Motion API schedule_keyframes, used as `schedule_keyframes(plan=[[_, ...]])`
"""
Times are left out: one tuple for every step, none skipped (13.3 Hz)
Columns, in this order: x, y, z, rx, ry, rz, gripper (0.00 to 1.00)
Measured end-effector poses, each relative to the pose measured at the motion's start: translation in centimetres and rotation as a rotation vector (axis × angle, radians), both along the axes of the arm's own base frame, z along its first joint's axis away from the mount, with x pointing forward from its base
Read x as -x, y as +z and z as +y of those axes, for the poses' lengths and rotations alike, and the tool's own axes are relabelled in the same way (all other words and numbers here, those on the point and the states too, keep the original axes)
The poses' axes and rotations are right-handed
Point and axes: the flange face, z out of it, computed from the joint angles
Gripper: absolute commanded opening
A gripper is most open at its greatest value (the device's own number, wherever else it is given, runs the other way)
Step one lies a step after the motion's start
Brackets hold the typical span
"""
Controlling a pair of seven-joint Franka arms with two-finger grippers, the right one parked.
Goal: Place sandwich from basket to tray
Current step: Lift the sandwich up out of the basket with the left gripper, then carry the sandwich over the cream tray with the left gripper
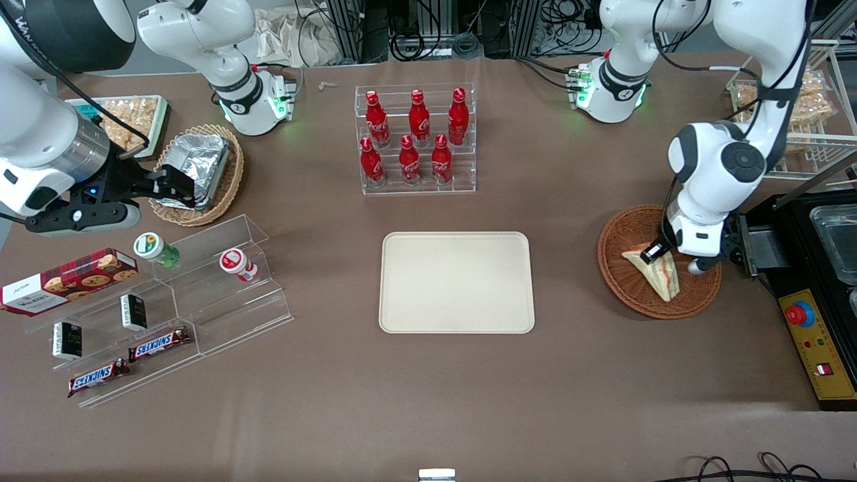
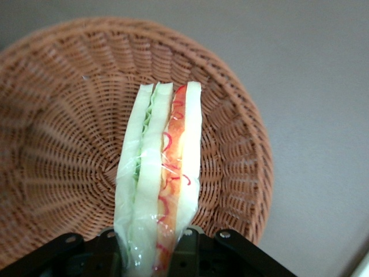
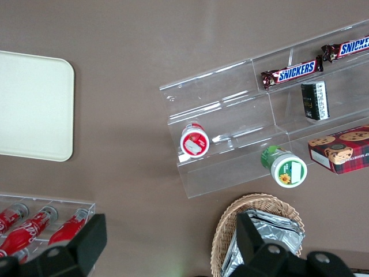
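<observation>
Sandwich (image 1: 655,270), a plastic-wrapped wedge of white bread with green and red-orange filling, stands on edge in the reddish-brown wicker basket (image 1: 622,281) with the working arm's gripper (image 1: 654,253) closed on one end of it, as the wrist view shows (image 2: 158,173). It looks light and soft, its film wrap probably slippery, so a firm squeeze would likely crush the bread; holding across the flat bread faces, as here, seems the sound choice. Toward the parked arm's end of the table (image 1: 415,402) from the gripper, a tan basket (image 1: 227,187) holds a foil container (image 1: 197,164) and stepped acrylic shelves (image 1: 201,314) carry snacks. Closer to the gripper, a clear rack (image 1: 415,184) holds six red bottles (image 1: 419,118). The cream tray (image 1: 456,282) lies bare, well apart from the gripper.
</observation>
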Motion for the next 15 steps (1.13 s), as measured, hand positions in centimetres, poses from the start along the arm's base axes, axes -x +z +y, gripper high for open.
schedule_keyframes(plan=[[-0.9, 2.1, 0.1, -0.004, -0.026, 0.019, 0.00], [-1.8, 4.6, 0.3, -0.009, -0.064, 0.049, 0.00], [-2.6, 7.5, 0.4, -0.012, -0.107, 0.076, 0.00], [-3.5, 10.7, 0.6, -0.015, -0.150, 0.095, 0.00], [-4.2, 13.8, 0.7, -0.017, -0.196, 0.104, 0.00], [-4.7, 16.9, 0.7, -0.019, -0.247, 0.113, 0.00], [-5.2, 20.0, 0.7, -0.022, -0.295, 0.116, 0.00], [-5.5, 22.9, 0.5, -0.025, -0.340, 0.110, 0.00], [-5.8, 25.5, 0.2, -0.027, -0.379, 0.103, 0.00], [-6.1, 27.4, -0.6, -0.028, -0.412, 0.098, 0.00], [-6.4, 28.6, -2.0, -0.029, -0.444, 0.095, 0.00], [-6.7, 29.0, -4.0, -0.028, -0.480, 0.092, 0.00], [-7.0, 28.8, -6.3, -0.026, -0.518, 0.094, 0.00], [-7.1, 28.1, -8.5, -0.021, -0.536, 0.105, 0.00], [-7.2, 27.0, -10.6, -0.013, -0.525, 0.123, 0.00]])
